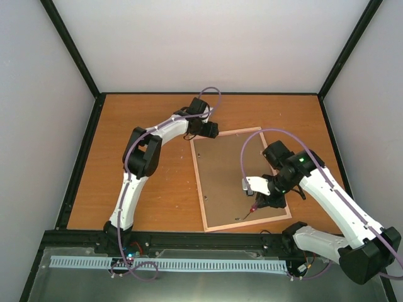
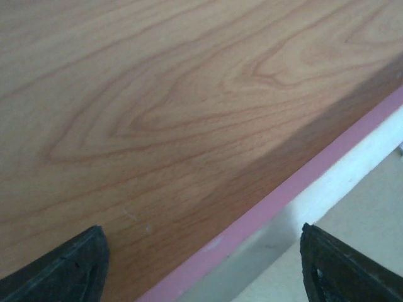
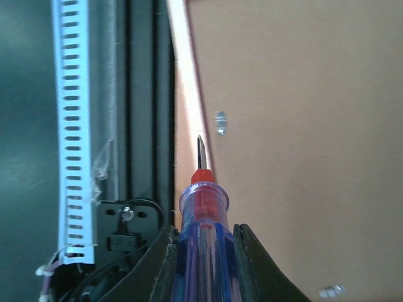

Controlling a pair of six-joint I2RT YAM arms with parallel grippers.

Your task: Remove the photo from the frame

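Observation:
The frame lies face down on the wooden table, showing its brown hardboard back and pale wood rim. The photo is hidden under that back. My left gripper is at the frame's far left corner. In the left wrist view it is open, its fingers standing on either side of the frame's pink edge without touching it. My right gripper is shut on a screwdriver with a blue handle and red collar. The tip is above the frame's near rim, close to a small metal tab.
A black rail and a white slotted cable duct run along the table's near edge, just beyond the frame's rim. Another metal tab sits on the hardboard back. White walls close in the table at the left, back and right.

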